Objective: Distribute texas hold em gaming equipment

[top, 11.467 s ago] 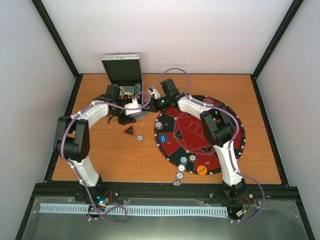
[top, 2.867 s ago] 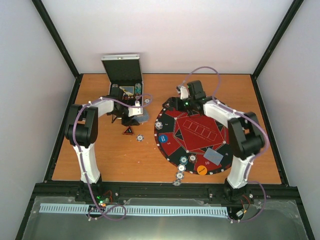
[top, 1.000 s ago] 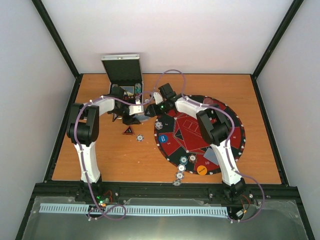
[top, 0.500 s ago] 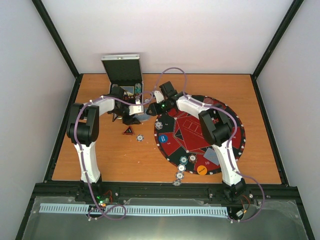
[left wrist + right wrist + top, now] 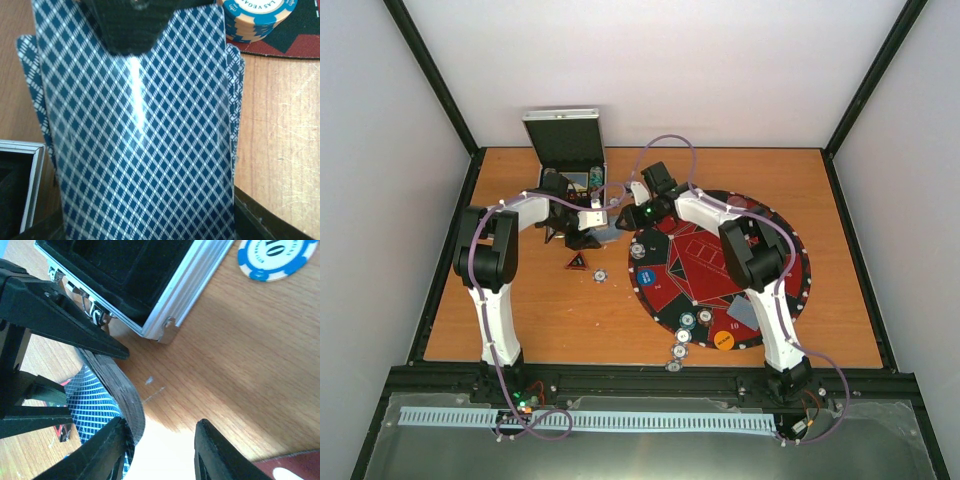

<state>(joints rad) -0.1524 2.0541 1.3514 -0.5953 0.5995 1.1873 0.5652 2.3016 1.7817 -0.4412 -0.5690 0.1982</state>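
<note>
right end effector (image 5: 160, 429): jaws partly apart, nothing clamped yet. the curled edge of the card deck (image 5: 112, 385) sits just inside one finger, and the rest of the gap is bare desk (image 5: 240, 365). left end effector (image 5: 588, 237): closed on that deck, holding it just off the corner of the open metal case (image 5: 192, 277), left of the round game mat (image 5: 720, 265). step as i read it: peel one card off to deal. i'd pinch only the top card's edge, close gently, then pull along the card face so the rest don't fan. cards behind look splayed in my left wrist view, so the risk is grabbing two. one card (image 5: 745, 313) lies on the mat, with chips (image 5: 678, 351) at its near rim.
</note>
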